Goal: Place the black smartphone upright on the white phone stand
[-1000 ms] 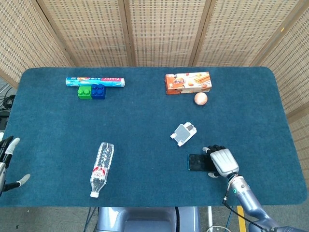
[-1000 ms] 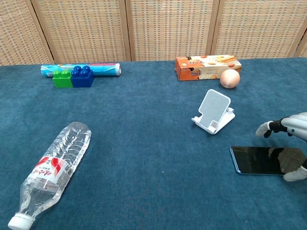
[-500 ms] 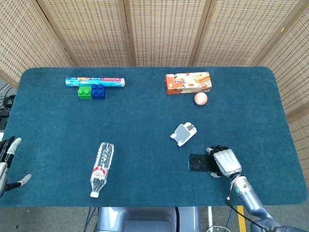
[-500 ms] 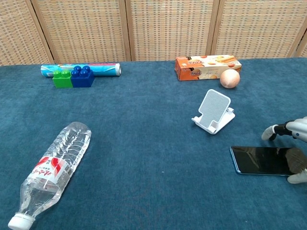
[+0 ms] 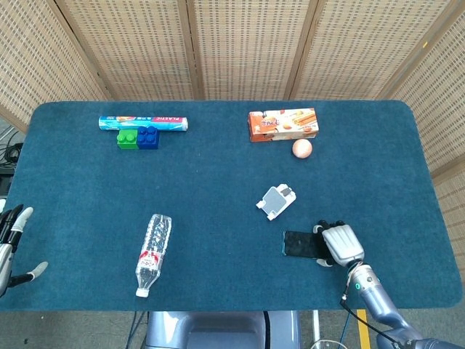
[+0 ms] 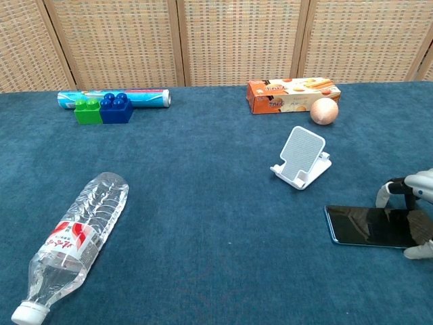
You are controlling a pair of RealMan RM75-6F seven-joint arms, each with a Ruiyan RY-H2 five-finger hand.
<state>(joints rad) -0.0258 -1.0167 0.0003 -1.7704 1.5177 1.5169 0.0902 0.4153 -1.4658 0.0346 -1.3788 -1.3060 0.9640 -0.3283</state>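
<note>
Two hands show in the head view, one at each side of the blue cloth-covered table point(image 5: 218, 182). The right hand point(image 5: 340, 244) sits over the right end of the black smartphone point(image 5: 301, 244), which lies flat, screen up, near the table's front right part. In the chest view the right hand point(image 6: 414, 213) is cut by the frame edge; its fingers point(image 6: 391, 189) arch down behind the phone's far edge while the thumb reaches the cloth at its near edge, so the hand straddles the smartphone point(image 6: 369, 226). Whether the fingers actually clamp the phone cannot be told; it has not left the table.

The white phone stand point(image 5: 276, 201) stands just behind and to the left of the phone, apart from it, with its back plate tilted up and nothing on it point(image 6: 302, 158).

The left hand point(image 5: 13, 243) shows only partly at the left border, over the table's left part, fingers spread and holding nothing.

Farther back, an orange biscuit box point(image 5: 283, 123) lies with a peach-coloured ball point(image 5: 302, 148) just in front of its right end. At back left, a plastic-wrap roll point(image 5: 143, 123) lies lengthwise, with a green building block point(image 5: 127, 138) and a blue building block point(image 5: 147, 137) side by side against its front. A clear plastic water bottle point(image 5: 152, 254) lies on its side at front left, white cap pointing to the near edge.
</note>
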